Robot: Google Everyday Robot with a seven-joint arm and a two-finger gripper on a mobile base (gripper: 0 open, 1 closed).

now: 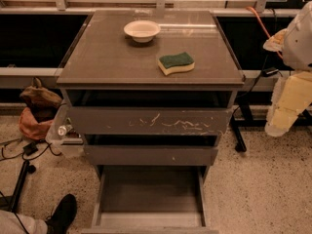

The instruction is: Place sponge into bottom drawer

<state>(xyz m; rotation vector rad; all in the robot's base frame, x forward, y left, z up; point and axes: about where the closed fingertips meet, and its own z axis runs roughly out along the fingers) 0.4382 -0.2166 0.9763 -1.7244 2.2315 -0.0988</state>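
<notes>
Camera view looks down on a grey-brown cabinet (107, 57) with three drawers. The gripper (282, 113) hangs at the right edge, off to the side of the cabinet and over the speckled floor (263, 189). It touches nothing. The gripper is open.

The sponge (176, 63) lies flat on the cabinet top, well to the left of the gripper and apart from it. Its dark green side faces up and the pale yellow foam shows at its edge. A cream bowl (142, 30) sits farther left and farther back, near the sponge but not touching it.

The bottom drawer (151, 194) is pulled out, low down and to the left of the gripper. Its flat base is bare. Above it, the middle drawer (151, 155) sticks out a little. The top drawer (151, 121) has pale scratches on its front.

Far left of the gripper, a brown and orange bag (36, 113) sits on the floor. A black shoe (63, 213) shows in the bottom left corner.
</notes>
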